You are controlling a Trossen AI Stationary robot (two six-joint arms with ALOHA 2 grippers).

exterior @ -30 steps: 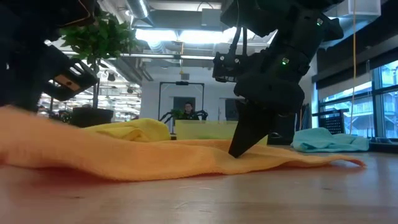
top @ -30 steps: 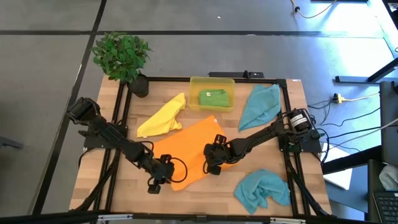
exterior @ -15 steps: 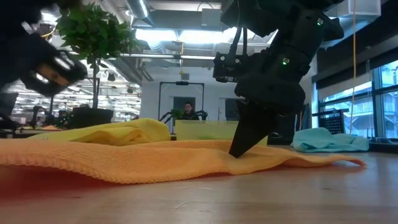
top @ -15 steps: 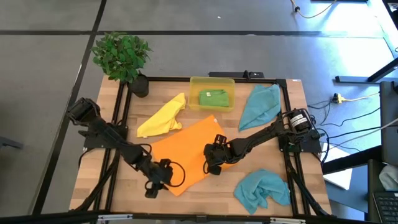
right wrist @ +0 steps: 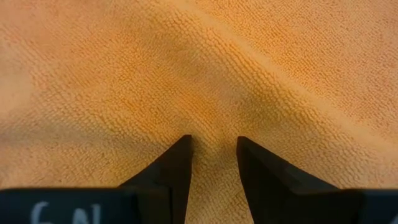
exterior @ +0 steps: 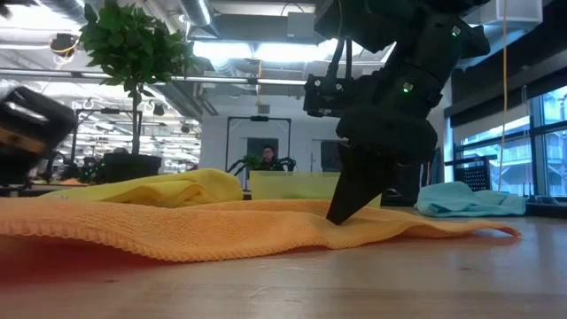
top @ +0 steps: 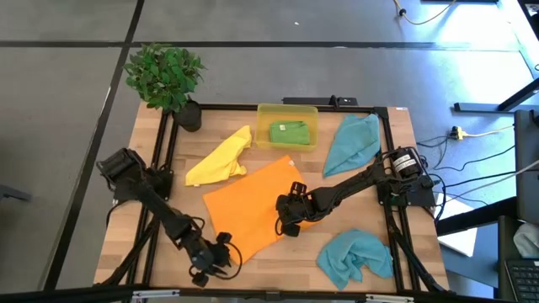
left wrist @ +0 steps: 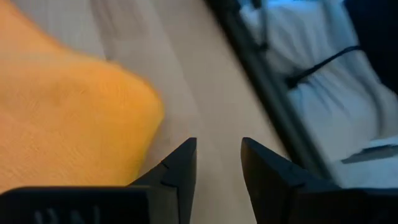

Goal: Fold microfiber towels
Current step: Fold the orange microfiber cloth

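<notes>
The orange towel (top: pixel 248 212) lies spread on the table's middle, its near corner (left wrist: pixel 134 118) flat on the wood. My left gripper (top: pixel 205 271) stands open just off that corner, near the table's near edge, with nothing between its fingers (left wrist: pixel 217 146). At the towel's right edge my right gripper (top: pixel 285 227) is down on the cloth. A yellow towel (top: pixel 221 160) lies crumpled at the far left. A green towel (top: pixel 288 132) rests in the bin. Two teal towels (top: pixel 354 143) (top: pixel 356 255) lie at the right. My right gripper comes at the orange towel slanting down from the table's right side. Its fingertips (right wrist: pixel 177 155) stand on the cloth near its right edge, and a low ridge of cloth (right wrist: pixel 214 127) runs up into the narrow gap between them. The towel stays on the table (exterior: pixel 335 217).
A translucent yellow bin (top: pixel 286 109) stands at the far middle and a potted plant (top: pixel 166 76) at the far left corner. A black frame (top: pixel 168 160) runs round the table. Bare wood (top: pixel 278 268) shows along the near edge.
My left gripper has come off the orange towel's near corner and gone down toward the table's near edge. The left part of the towel, raised before, now lies lower and flatter. My right gripper has kept still on the cloth.
</notes>
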